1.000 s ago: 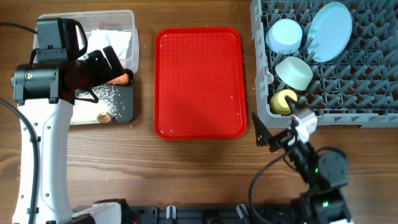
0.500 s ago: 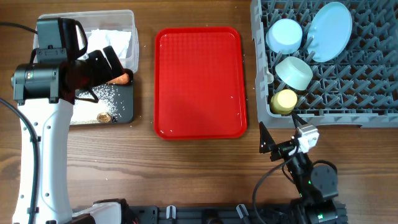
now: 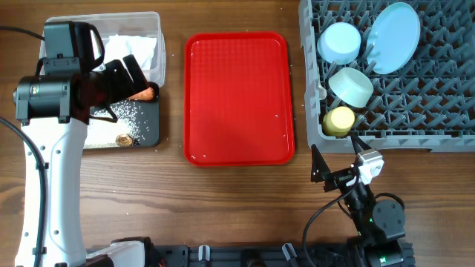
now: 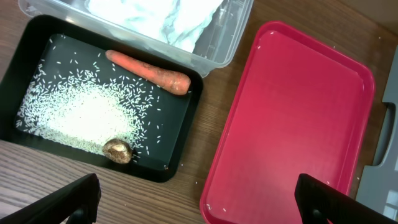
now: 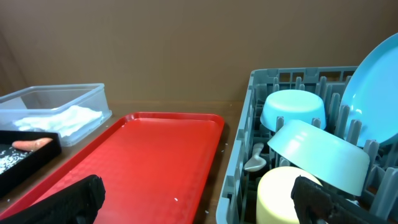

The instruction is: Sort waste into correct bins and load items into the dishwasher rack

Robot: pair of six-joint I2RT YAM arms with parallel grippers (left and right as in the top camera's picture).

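Note:
The grey dishwasher rack [image 3: 415, 111] at the right holds a pale blue plate [image 3: 393, 37], a blue bowl [image 3: 340, 42], a mint bowl [image 3: 350, 87], a yellow cup [image 3: 339, 121] and a white spoon [image 5: 255, 160]. At the left, the black bin [image 4: 186, 143] contains rice [image 4: 81, 115], a carrot [image 4: 149, 71] and a brown lump [image 4: 117, 150]. Napkins [image 4: 161, 18] lie in the clear bin [image 4: 224, 43] behind it. My left gripper [image 4: 199, 202] hovers open above the black bin. My right gripper [image 5: 199, 199] is open and empty, just in front of the rack's near-left corner.
A flat red tray [image 3: 237, 96] lies between the bins and the rack, with a few stray rice grains on it. The left arm's white body [image 3: 52, 193] runs along the table's left side. Bare wood shows in front of the tray.
My right gripper has drawn back from the yellow cup at the rack's corner toward the table's front edge, still open. The left arm has not moved.

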